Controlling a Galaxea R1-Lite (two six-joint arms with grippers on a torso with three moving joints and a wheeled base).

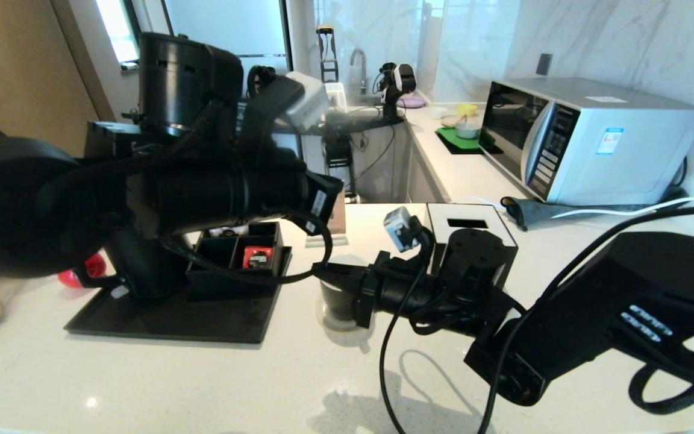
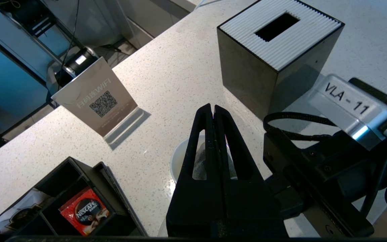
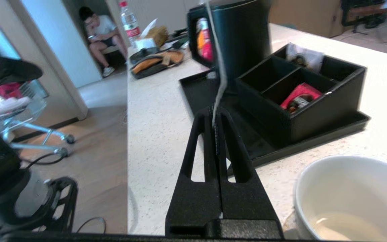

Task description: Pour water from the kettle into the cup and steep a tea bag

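- The right gripper (image 3: 216, 116) is seen pressed shut on a thin white string (image 3: 219, 70), which is pinched between the fingertips and runs away from them across the right wrist view; the string's far end is out of that view.
- The cup (image 3: 349, 191) is found just beside that gripper on the pale speckled counter (image 3: 160, 127), its white inside open to view with a shallow pool of pale liquid at the bottom.
- In the head view the cup (image 1: 338, 301) is largely covered by the right arm, which reaches in from the right.
- The left gripper (image 2: 212, 109) is held above the cup, fingers pressed together on the upper end of the string; the cup's white rim (image 2: 180, 158) is glimpsed behind the fingers.
- The kettle (image 3: 239, 37) is stood upright on the black tray (image 3: 200, 90), well apart from the cup, its loop handle sticking out to the left in the right wrist view.
- A black organiser (image 3: 301, 101) is set on the same tray beside the kettle, a red coffee sachet (image 3: 299, 95) lying in one compartment.
- A white-topped tissue box (image 2: 277, 57) and a QR-code sign (image 2: 96, 101) are stood on the counter beyond the cup.
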